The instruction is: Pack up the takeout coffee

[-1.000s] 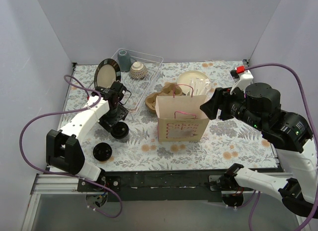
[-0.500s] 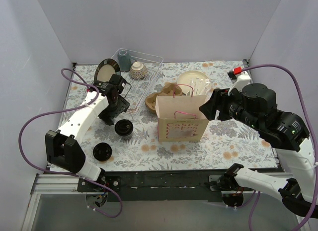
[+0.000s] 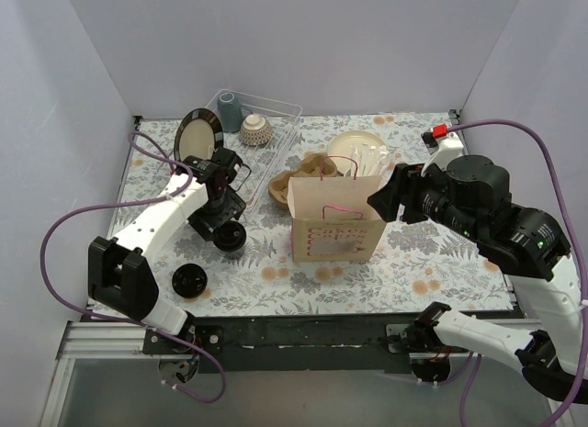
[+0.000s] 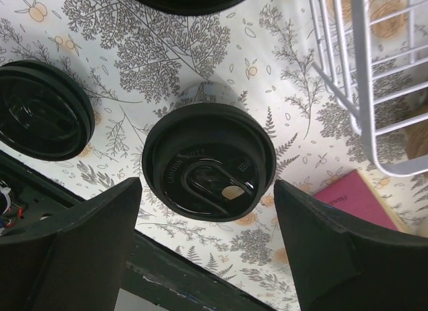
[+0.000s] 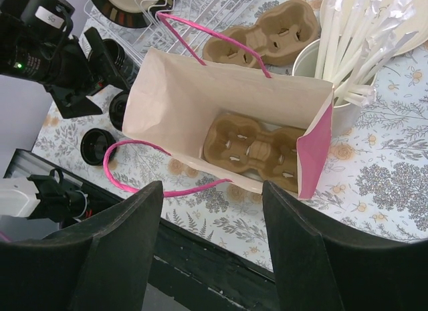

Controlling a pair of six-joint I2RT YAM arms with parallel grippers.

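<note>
One takeout coffee cup with a black lid stands on the floral mat. The cup (image 3: pixel 228 236) (image 4: pixel 208 162) sits directly below my open left gripper (image 3: pixel 220 209) (image 4: pixel 206 211), whose fingers straddle it without touching. A loose black lid lies nearer the front edge. The paper bag (image 3: pixel 335 220) (image 5: pixel 174 90) with pink handles stands upright and open mid-table, and a brown cup carrier (image 5: pixel 251 150) lies on its bottom. Above and just right of the bag, my right gripper (image 3: pixel 390 197) (image 5: pixel 212 211) hovers open and empty.
A wire rack (image 3: pixel 262 124) (image 4: pixel 361 77) at the back left holds a grey cup (image 3: pixel 227 106) and a patterned bowl (image 3: pixel 254 127); a black plate (image 3: pixel 197 133) leans beside it. A second carrier (image 3: pixel 299 174) and a white cup of utensils (image 5: pixel 354 43) stand behind the bag.
My left gripper lifted back toward the rack, then came back down over the cup, still open. The right arm has barely moved.
</note>
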